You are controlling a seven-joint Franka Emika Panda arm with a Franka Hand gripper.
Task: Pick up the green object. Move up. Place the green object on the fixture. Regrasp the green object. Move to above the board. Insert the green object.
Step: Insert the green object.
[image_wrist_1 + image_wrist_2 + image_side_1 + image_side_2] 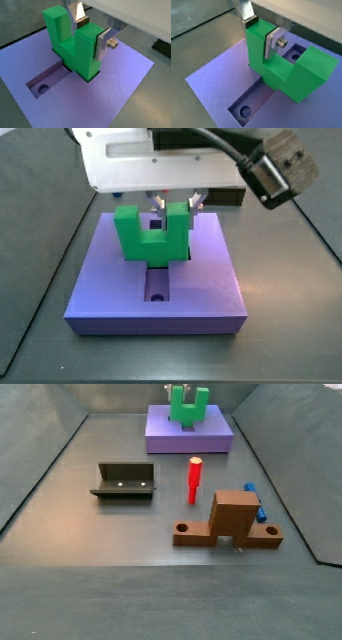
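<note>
The insertion step is in hand. In both wrist views the gripper (pixel 92 31) is seen with its jaws pinched on one prong of the green object (pixel 75 46), a silver finger (pixel 272 44) lying flat against the prong's outer face. The green object stands upright, prongs up, with its base already sunk a little into the cross-shaped recess (pixel 48 79) of the board (pixel 120 80); a dark seam is visible around the base where it meets the board's top. How deep the base sits cannot be told from these views.

One arm of the recess runs out from the base of the green object, and a small round hole (pixel 244 111) is left uncovered at its end.

In a side view the green object (pixel 154 236) is seen over the middle of the board (pixel 160 308), the gripper (pixel 174 204) directly above it.

Judged from this, the next move calls for a straight downward push until the base is seated, then a release and a vertical retreat; any tilt could jam the block against the recess walls.

Well apart from the board, on the surface, the fixture (pixel 124 481) stands empty, with a thin red post (pixel 194 479) and a brown upright block (pixel 231 517) beside it.
</note>
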